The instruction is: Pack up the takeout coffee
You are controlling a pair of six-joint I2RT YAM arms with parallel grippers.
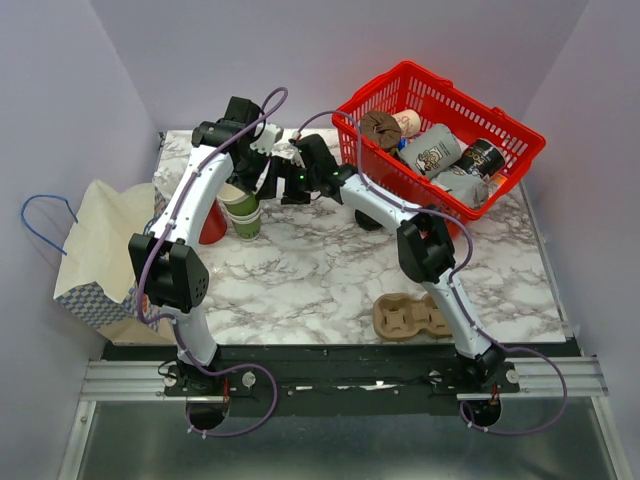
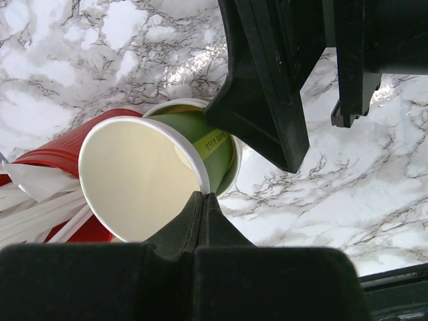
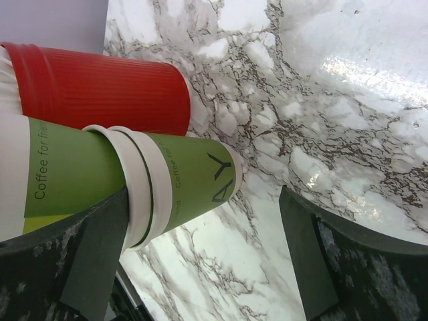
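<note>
Coffee cup, the green paper one with the cream inside, stands at the back left of the marble table. It is tilted and nested in the top of another green cup of the same kind. A red cup holding white sticks is just beside them. No lid sits on the coffee cup, and I cannot pick out a lid anywhere.

The left gripper is clenched on the cup's rim, 1 finger inside and 1 outside. The right gripper is released, its jaws spread wide with one finger at the green stack and the other over bare marble. Its near finger is against or just in front of the cups; I cannot tell which.

The step in hand looks like parting 1 cup from the stack, well before any packing. Next, the right jaws would likely need to close on the lower cup and hold it down while the left arm draws the top cup straight up. A crooked pull could drag both cups along or tip the red cup.

The cardboard cup carrier lies near the front, well apart from the cups. A paper bag waits off the left edge, and the red basket sits at the back right.
</note>
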